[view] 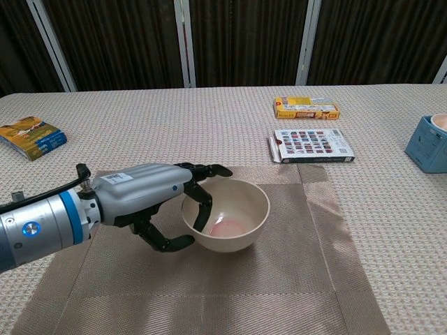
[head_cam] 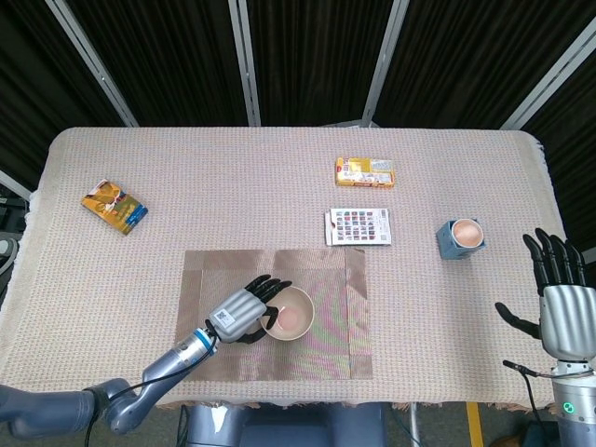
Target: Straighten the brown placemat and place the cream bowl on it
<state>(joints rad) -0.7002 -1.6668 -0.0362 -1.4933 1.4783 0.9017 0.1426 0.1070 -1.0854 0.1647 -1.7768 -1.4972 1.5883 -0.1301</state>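
The brown placemat (head_cam: 326, 345) (view: 307, 279) lies flat and square to the table's near edge. The cream bowl (head_cam: 290, 315) (view: 229, 216) is held upright just above the mat's middle, its inside pinkish. My left hand (head_cam: 240, 314) (view: 143, 199) grips the bowl's left rim, fingers hooked over the rim and thumb below. In the head view my right hand (head_cam: 562, 307) hovers at the table's right edge, fingers spread and empty; the chest view does not show it.
A blue cup (head_cam: 461, 237) (view: 429, 143) stands at the right. A patterned card box (head_cam: 358, 226) (view: 311, 146) lies just beyond the mat's far right corner, a yellow box (head_cam: 364, 172) (view: 306, 107) behind it. A colourful packet (head_cam: 114, 207) (view: 31, 136) lies far left.
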